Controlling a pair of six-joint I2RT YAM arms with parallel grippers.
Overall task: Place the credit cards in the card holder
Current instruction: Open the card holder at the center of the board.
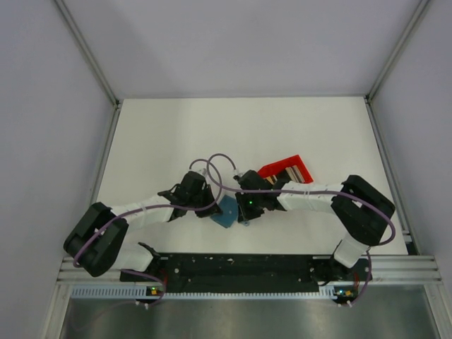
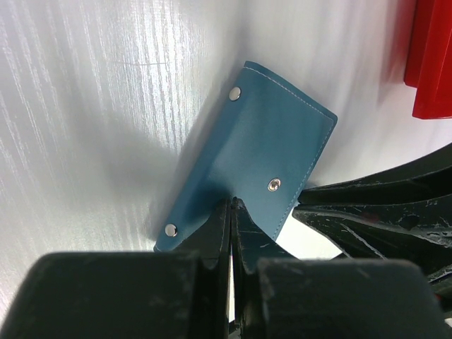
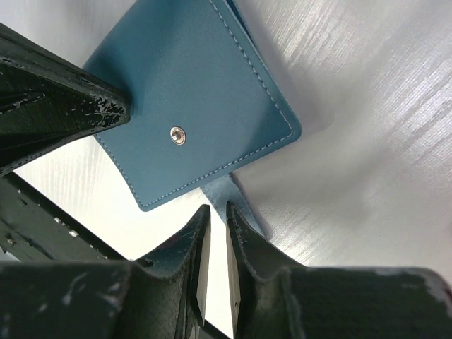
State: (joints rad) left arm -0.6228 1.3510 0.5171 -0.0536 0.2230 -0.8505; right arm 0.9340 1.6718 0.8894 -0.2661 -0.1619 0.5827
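Card holder (image 2: 261, 134) is what I'm watching: a flat teal-blue wallet, folded shut, with pale stitching along its edges and three small silver snaps (image 2: 274, 184) on the outer face. From above it sits near the middle of the white table (image 1: 176, 134), between the two arms and slightly toward their bases. Both wrist views show a broad soft shadow under it, so it looks tilted up rather than lying flat, though I cannot tell how much of it touches the table.

On my left, the left end effector (image 2: 231, 203) has its fingers pressed together with no gap. The tips come in over the wallet's near edge, between two of the snaps, and the leather seems to be pinched there.

To the right of the wallet, the right end effector (image 3: 215, 212) has its fingers drawn narrow, with a thin slit left between them. I see a bit of lighter blue strap in that slit. The strap (image 3: 236, 201) sticks out from under the wallet's corner and runs in between those fingertips.

Farther right and a little back stands a red bin (image 1: 282, 168). The credit cards (image 1: 298, 174) sit inside it on edge, showing as gold and dark strips too small for me to count.
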